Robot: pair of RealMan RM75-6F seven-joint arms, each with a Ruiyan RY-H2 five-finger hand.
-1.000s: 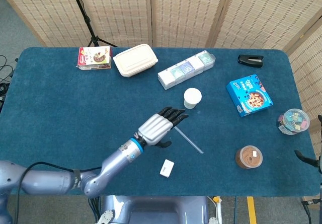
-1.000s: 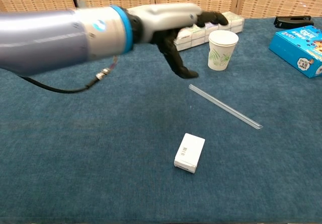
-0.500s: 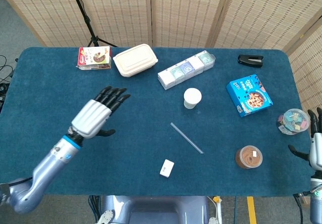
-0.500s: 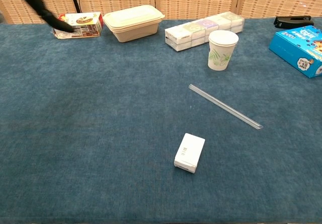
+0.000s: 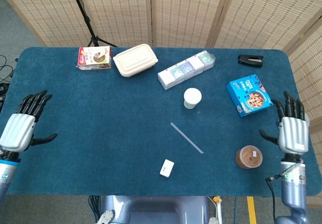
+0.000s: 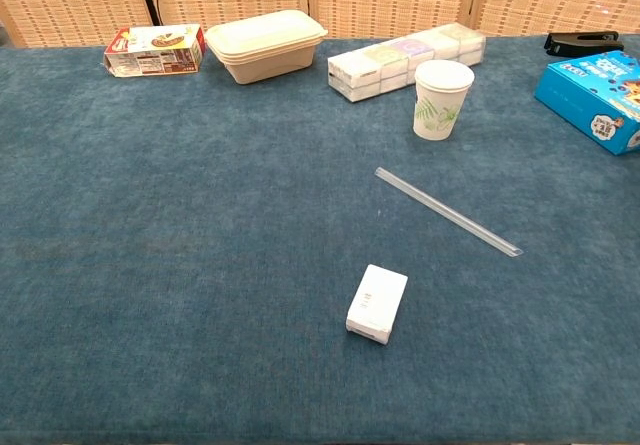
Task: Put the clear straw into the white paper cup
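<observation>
The left hand (image 5: 19, 127) hovers at the left edge of the table (image 5: 100, 128), back of the hand up, fingers spread and holding nothing. The right hand (image 5: 292, 131) hovers at the right edge in the same pose, fingers apart and empty, just right of a round jar with a brown lid (image 5: 249, 157) and over a small tub of coloured clips (image 5: 293, 121). Neither hand shows in the chest view.

Both hands are well apart from the clear straw (image 6: 447, 212), which lies flat and slanted on the blue cloth near the middle of the table. The white paper cup (image 6: 441, 99) stands upright behind the straw's far end, not touching it. A small white box (image 6: 377, 304) lies in front of the straw.

Behind the cup sits a row of white packets (image 6: 405, 59), with a beige lidded food container (image 6: 265, 44) and a small red-edged carton (image 6: 154, 49) to its left. A blue snack box (image 6: 598, 85) and a black stapler (image 6: 581, 42) lie towards the far right.
</observation>
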